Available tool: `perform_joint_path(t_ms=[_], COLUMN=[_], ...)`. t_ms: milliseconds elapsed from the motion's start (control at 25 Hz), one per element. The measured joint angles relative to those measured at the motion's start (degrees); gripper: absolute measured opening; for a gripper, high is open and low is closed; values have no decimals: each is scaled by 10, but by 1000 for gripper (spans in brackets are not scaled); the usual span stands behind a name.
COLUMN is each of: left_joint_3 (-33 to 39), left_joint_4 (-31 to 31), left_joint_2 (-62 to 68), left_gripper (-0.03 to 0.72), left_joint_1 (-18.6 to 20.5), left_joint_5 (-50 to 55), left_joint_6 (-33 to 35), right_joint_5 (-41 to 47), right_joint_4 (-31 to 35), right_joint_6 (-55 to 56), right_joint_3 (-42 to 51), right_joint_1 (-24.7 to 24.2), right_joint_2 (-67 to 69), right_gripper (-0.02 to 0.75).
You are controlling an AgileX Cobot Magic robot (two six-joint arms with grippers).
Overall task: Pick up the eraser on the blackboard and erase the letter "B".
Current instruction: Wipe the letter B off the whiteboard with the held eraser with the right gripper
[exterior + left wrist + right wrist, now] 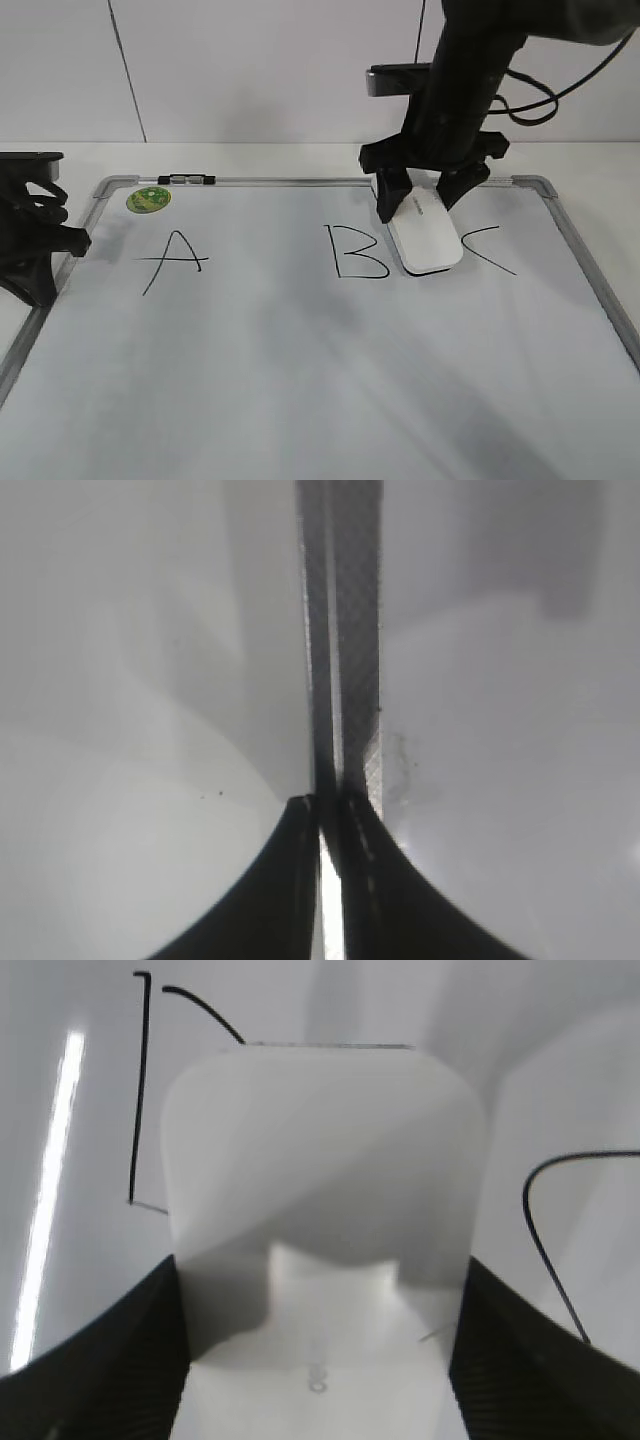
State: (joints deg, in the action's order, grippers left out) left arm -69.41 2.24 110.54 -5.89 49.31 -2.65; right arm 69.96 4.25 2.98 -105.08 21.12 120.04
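The white eraser [425, 238] lies on the blackboard [300, 370], a white board with a grey frame, between the letter "B" [355, 252] and the "C" [490, 250]. My right gripper [425, 198] comes down from above and its two black fingers press on the sides of the eraser's far end. In the right wrist view the eraser [320, 1190] fills the space between the fingers [318, 1360], with strokes of the "B" [140, 1090] at its left. My left gripper [70, 242] is shut and empty at the board's left frame [345, 630], as the left wrist view [325, 805] shows.
An "A" [175, 260] is drawn at the left of the board. A round green sticker [148, 198] and a small black-and-clear clip [187, 180] sit at the top left of the frame. A white wall stands behind the table.
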Motion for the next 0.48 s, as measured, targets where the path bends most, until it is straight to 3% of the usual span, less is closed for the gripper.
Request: perform_joint_path(t_ms=[480], left_joint_3=[0], left_joint_4=[-1], left_joint_2=[0], left_gripper=[25], left_joint_1=[0], left_joint_5=[2], left_joint_6=[0], right_joint_5=[7], right_joint_4=[-2], right_joint_6=[1], right_joint_3=[-114], right_joint_1=[2], right_joint_2=[135], right_gripper=[545])
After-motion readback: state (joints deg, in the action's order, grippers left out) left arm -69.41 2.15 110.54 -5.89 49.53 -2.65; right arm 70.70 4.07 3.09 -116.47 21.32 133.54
